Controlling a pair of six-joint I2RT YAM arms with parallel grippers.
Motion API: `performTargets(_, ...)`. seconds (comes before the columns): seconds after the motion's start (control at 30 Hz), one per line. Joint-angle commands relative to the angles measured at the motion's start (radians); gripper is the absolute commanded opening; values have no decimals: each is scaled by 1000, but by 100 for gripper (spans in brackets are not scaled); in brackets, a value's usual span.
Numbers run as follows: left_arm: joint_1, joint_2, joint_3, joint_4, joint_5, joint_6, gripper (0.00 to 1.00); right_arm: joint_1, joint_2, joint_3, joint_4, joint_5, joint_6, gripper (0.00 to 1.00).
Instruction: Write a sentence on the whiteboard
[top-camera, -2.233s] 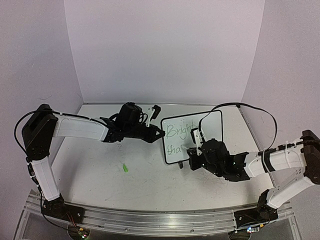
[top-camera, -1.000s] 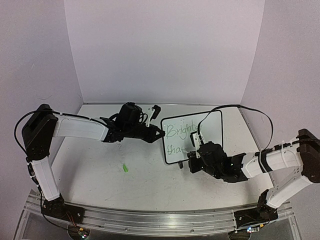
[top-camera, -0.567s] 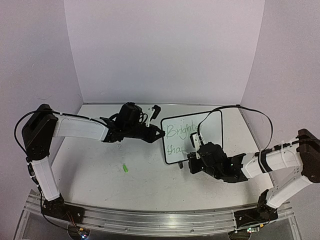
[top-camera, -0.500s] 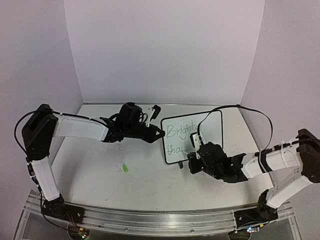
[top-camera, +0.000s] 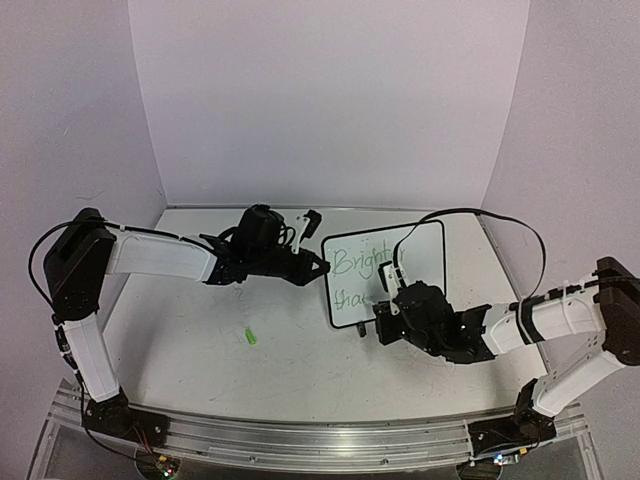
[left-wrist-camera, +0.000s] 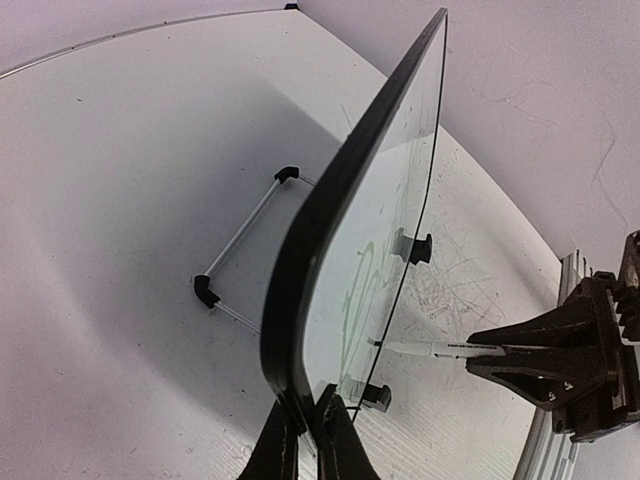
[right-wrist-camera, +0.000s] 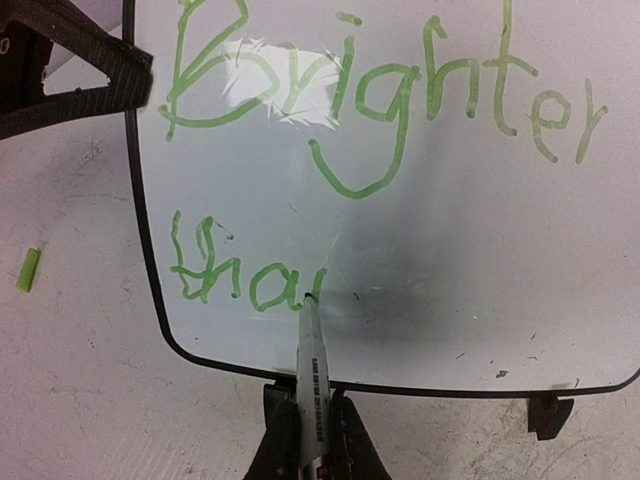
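Observation:
The whiteboard (top-camera: 420, 255) stands tilted at the table's middle right, with a black frame and small feet. My left gripper (top-camera: 322, 265) is shut on its left edge, pinching the frame's lower corner in the left wrist view (left-wrist-camera: 305, 415). My right gripper (right-wrist-camera: 310, 410) is shut on a white marker (right-wrist-camera: 312, 365). The marker's tip touches the whiteboard (right-wrist-camera: 450, 220) on the lower line. The green sentence (right-wrist-camera: 380, 90) reads "Brighter", with "tha" and a fresh stroke below it. In the top view my right gripper (top-camera: 385, 318) is at the board's lower edge. The marker also shows in the left wrist view (left-wrist-camera: 430, 349).
A small green cap (top-camera: 249, 337) lies on the table left of the board, also seen in the right wrist view (right-wrist-camera: 27, 270). A wire stand (left-wrist-camera: 245, 235) props the board from behind. The right arm's cable (top-camera: 470, 212) arcs over the board. Walls close the back and sides.
My right gripper with the marker has moved down slightly at the lower line of writing. The left arm and the board have not moved.

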Motion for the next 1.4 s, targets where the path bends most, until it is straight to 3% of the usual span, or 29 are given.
performTargets(0.0,15,-8,38,-38,-80,40,0,-19,3,48,38,53,-20,0)
performTargets(0.53,15,-6,40,-38,-79,40,0,-23,-38,16,17,116,13,0)
performTargets(1.37,15,-8,39,-40,-78,40,0,-20,-5,-40,-30,30,99,0)
